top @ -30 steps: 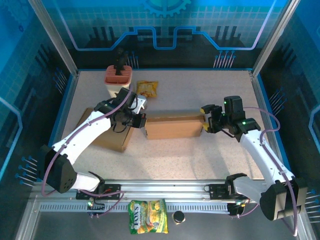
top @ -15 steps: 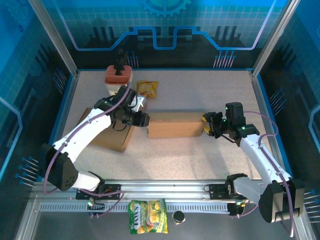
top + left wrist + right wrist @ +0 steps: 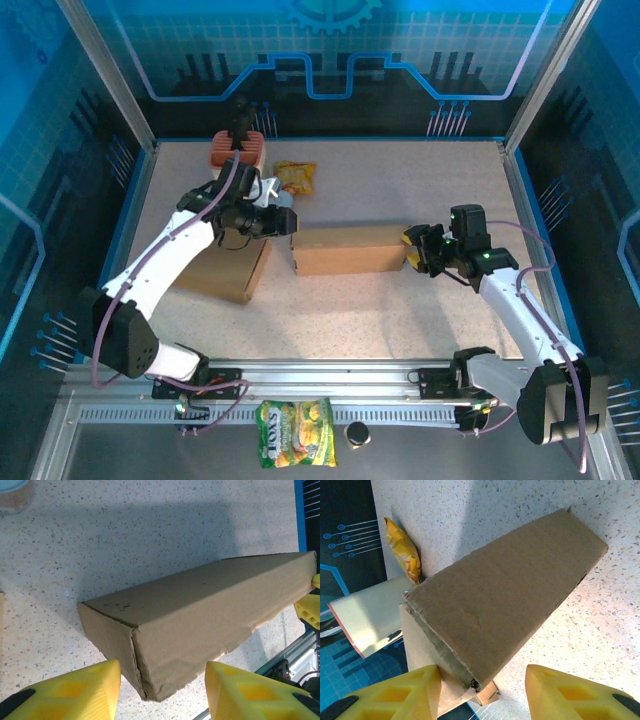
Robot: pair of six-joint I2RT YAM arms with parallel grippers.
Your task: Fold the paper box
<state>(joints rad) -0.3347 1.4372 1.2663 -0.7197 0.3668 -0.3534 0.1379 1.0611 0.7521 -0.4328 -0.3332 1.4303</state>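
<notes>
The paper box [image 3: 345, 250] is a long brown cardboard carton lying across the middle of the table with its flaps closed. My left gripper [image 3: 283, 222] hovers open just beyond its left end, a little towards the back. In the left wrist view the box [image 3: 200, 610] ends with a creased corner above the gap of the open left gripper [image 3: 162, 695]. My right gripper [image 3: 415, 250] stands open at the right end. In the right wrist view the box [image 3: 505, 600] reaches down between the yellow fingers [image 3: 395, 695] of the right gripper [image 3: 482, 695], unclamped.
A second flat cardboard piece [image 3: 215, 272] lies under my left arm. A yellow snack bag [image 3: 294, 177] and a pink-rimmed container [image 3: 238, 150] sit at the back left. A chips bag [image 3: 295, 447] and a black cap [image 3: 357, 433] lie below the rail.
My left gripper has opened and drawn back from the box's left end towards the rear. My right gripper has narrowed a little and settled at the right end.
</notes>
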